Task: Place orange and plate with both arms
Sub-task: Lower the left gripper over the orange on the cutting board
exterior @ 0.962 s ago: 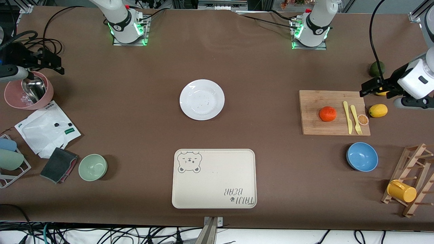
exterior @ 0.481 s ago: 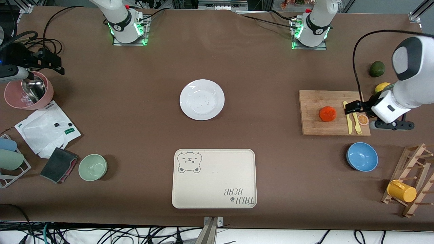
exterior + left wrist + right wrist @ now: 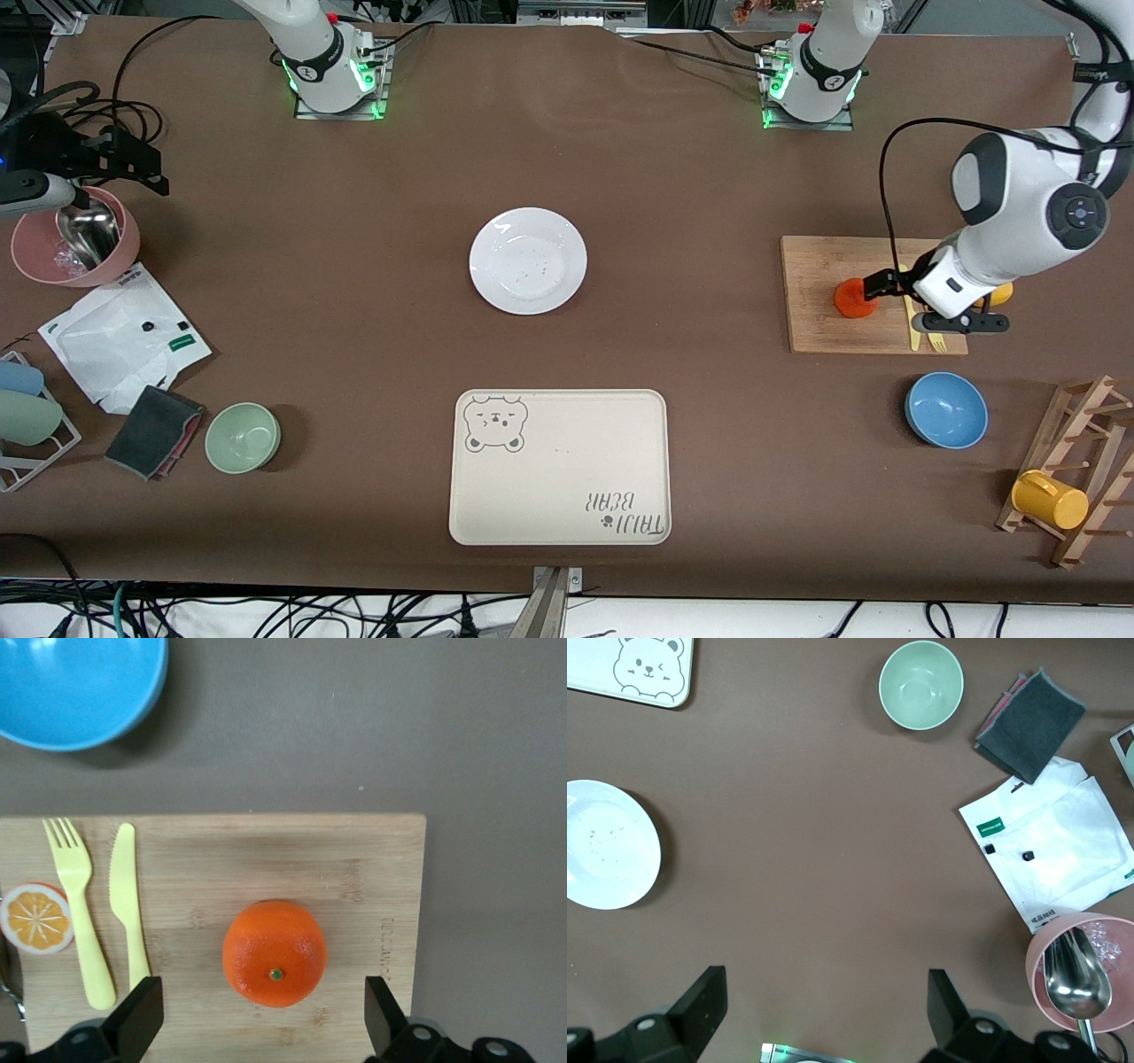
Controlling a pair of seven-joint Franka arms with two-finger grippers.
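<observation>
Wooden board [image 3: 815, 330]: orange [image 3: 850, 299] mid-board, left hand [image 3: 873, 283] open above.

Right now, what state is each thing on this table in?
orange: whole, resting on the cutting board
plate: bare, on the table
left gripper: open, over the orange
right gripper: open, waiting
blue bowl: upright
yellow cup: tipped on the rack

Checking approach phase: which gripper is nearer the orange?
Left. The left gripper hangs open right over the orange; the right gripper waits open above bare table.
</observation>
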